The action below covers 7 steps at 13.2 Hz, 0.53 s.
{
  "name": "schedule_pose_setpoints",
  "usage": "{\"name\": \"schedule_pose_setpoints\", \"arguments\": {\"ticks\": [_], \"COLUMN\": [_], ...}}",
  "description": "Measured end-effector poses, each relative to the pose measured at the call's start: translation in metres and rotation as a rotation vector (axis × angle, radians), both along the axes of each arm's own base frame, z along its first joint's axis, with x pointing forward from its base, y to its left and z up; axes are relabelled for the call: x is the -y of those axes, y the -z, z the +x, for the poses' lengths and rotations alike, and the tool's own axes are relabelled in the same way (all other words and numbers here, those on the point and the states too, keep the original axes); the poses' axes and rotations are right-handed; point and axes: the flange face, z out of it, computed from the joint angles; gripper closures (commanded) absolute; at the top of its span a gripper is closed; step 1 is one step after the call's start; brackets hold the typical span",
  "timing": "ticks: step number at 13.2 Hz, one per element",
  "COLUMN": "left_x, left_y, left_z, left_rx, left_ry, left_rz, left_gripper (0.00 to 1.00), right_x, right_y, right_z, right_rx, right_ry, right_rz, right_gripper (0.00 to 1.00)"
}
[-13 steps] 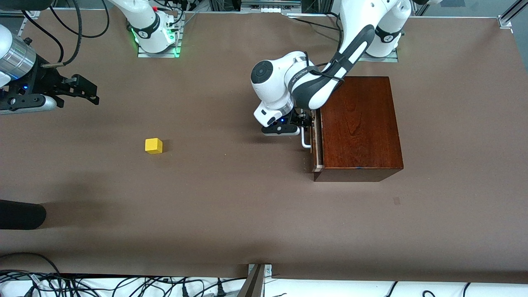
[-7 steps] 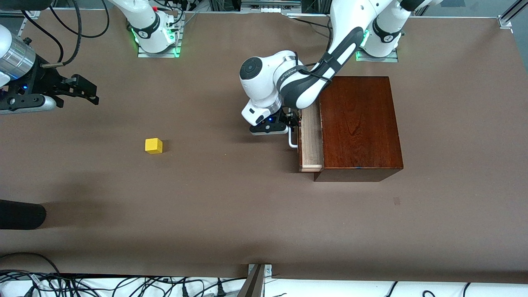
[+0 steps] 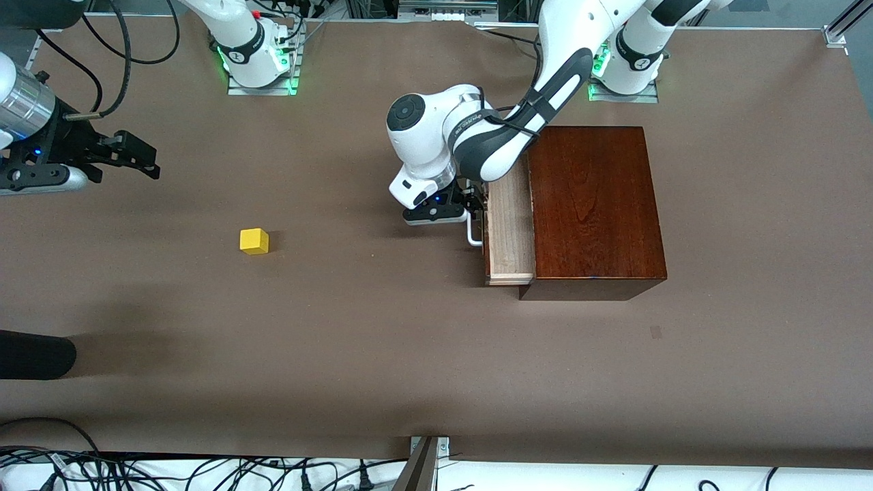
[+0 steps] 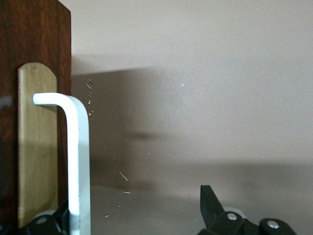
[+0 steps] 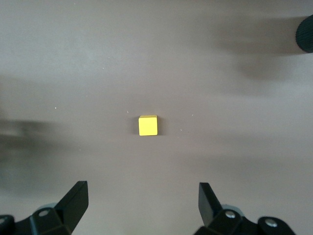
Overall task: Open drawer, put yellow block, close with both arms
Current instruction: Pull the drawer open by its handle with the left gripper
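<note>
The drawer (image 3: pixel 508 228) stands partly pulled out of the dark reddish-brown wooden box (image 3: pixel 593 204), with its pale inside showing. Its white loop handle (image 3: pixel 472 235) (image 4: pixel 78 161) faces the right arm's end of the table. My left gripper (image 3: pixel 474 204) (image 4: pixel 134 200) is open at the handle; one finger sits between the loop and the drawer front, the other finger (image 4: pixel 208 198) stands well clear. The yellow block (image 3: pixel 254 241) (image 5: pixel 148 126) lies alone on the brown table. My right gripper (image 3: pixel 144 158) (image 5: pixel 142 196) hangs open and empty, up in the air toward the right arm's end of the table.
A black rounded object (image 3: pixel 34 354) juts in at the table's edge near the front camera, at the right arm's end. Both arm bases (image 3: pixel 256 61) stand along the edge farthest from the front camera. Cables (image 3: pixel 204 470) run below the table's near edge.
The drawer has slid farther out of the box toward the right arm's end, with my left gripper moving along at the handle. The right gripper has shifted slightly. The block has not moved.
</note>
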Motion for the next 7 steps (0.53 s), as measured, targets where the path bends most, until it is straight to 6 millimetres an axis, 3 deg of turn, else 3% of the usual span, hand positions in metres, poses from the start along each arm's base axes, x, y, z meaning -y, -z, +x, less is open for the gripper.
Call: {"name": "schedule_pose_setpoints", "arguments": {"ticks": [3, 7], "left_x": [0.0, -0.006], "left_y": [-0.008, -0.048], "left_z": [0.005, 0.022], "left_rx": [-0.001, -0.027], "left_ry": [0.01, 0.042], "left_rz": [0.006, 0.07], "left_gripper": [0.0, 0.0], "right_x": [0.0, -0.001], "right_y": [0.006, 0.03], "right_z": [0.003, 0.013], "right_rx": [-0.007, -0.048], "right_ry": [0.001, 0.003], "right_rz": [-0.002, -0.009], "right_gripper": [0.0, 0.0]}}
